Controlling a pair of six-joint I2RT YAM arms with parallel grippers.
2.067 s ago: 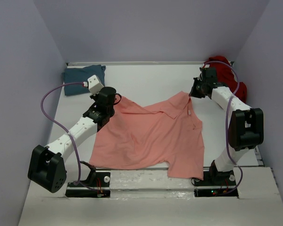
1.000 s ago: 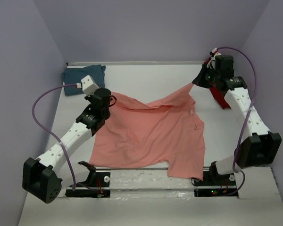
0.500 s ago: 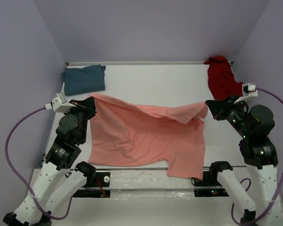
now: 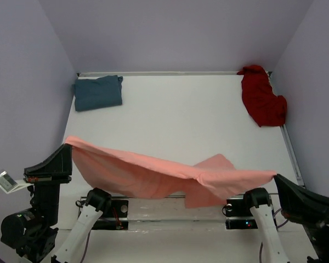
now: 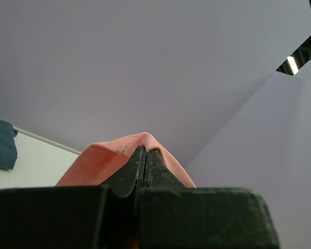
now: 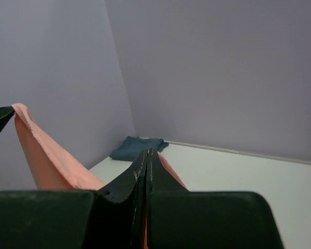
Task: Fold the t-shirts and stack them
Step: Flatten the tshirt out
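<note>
The salmon-pink t-shirt [image 4: 153,176] hangs in the air above the table's near edge, stretched between both grippers, with a loose flap [image 4: 215,163] sagging near its right end. My left gripper [image 4: 67,146] is shut on its left corner; in the left wrist view the pink cloth [image 5: 101,161] wraps over the shut tips [image 5: 145,149]. My right gripper [image 4: 276,177] is shut on the right corner, and pink cloth [image 6: 46,161] trails left from its tips [image 6: 149,151]. The teal t-shirt [image 4: 97,92] lies folded at the far left. The dark red t-shirt [image 4: 261,101] lies crumpled at the far right.
The white table [image 4: 181,115] is enclosed by lavender walls on three sides. Both arm bases sit on the near rail [image 4: 175,211]. The teal shirt [image 6: 138,147] also shows in the right wrist view, near the far corner.
Both arms have pulled back to the near edge and risen. The pink shirt has come off the table and now hangs stretched between them.
</note>
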